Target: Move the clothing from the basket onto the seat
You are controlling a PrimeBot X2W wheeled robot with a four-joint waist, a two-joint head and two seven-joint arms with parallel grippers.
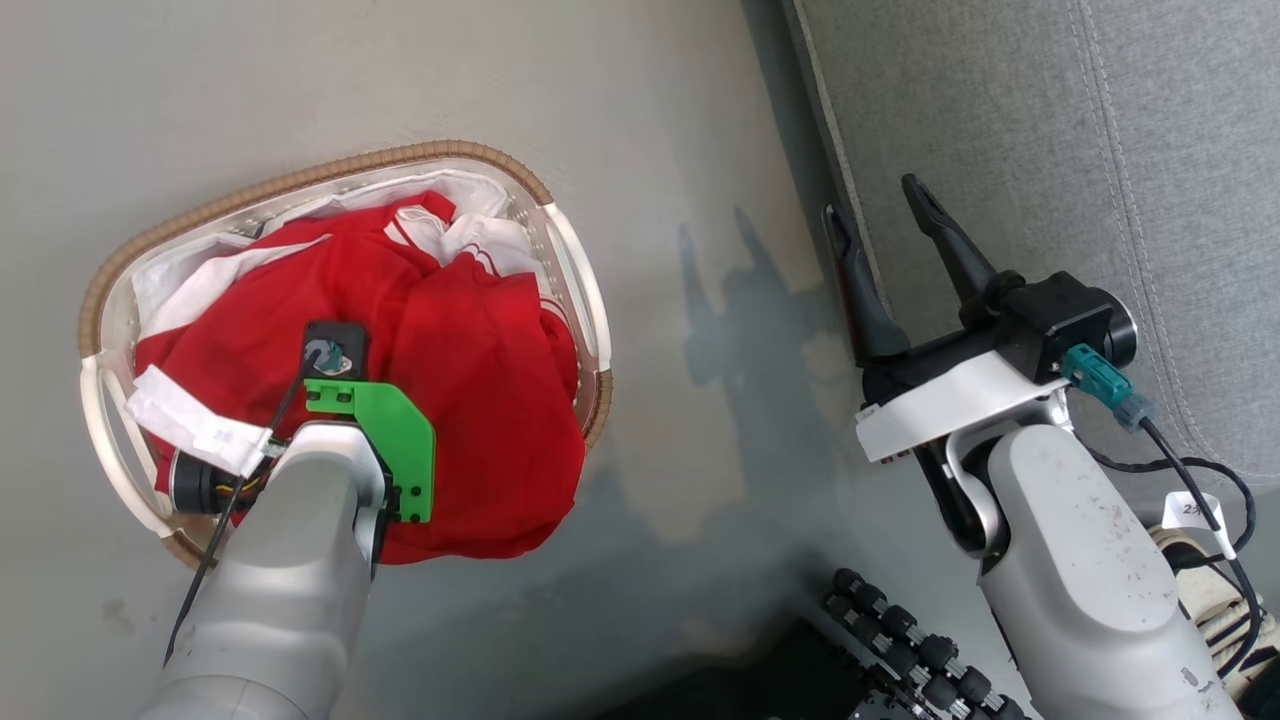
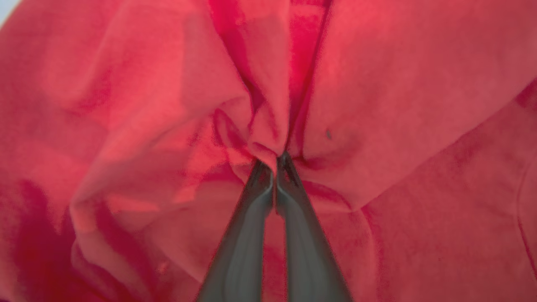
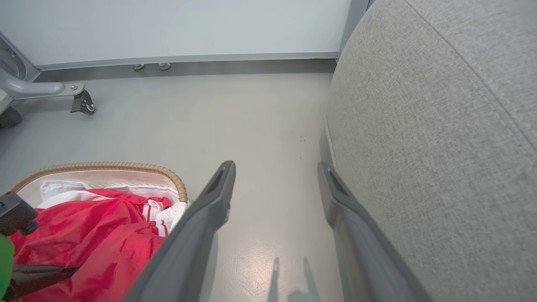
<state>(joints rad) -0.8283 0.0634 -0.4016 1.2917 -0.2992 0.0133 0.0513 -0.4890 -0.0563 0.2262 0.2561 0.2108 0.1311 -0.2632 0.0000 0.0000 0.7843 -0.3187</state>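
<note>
The clothing is soft, matt red cloth with a faint nap. The basket is smooth white perforated plastic, its rim woven-looking. The seat is rough grey weave; the floor smooth, faintly shiny.

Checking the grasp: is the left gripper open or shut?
Shut: the left gripper pinches a fold of the clothing between its closed tips.

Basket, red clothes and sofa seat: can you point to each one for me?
basket [image 3: 105, 165]: right wrist view, on its brown woven rim.
clothing [image 1: 480, 400]: head view, on the red fabric heaped in the basket.
seat [image 1: 1000, 120]: head view, on its grey woven fabric.
</note>
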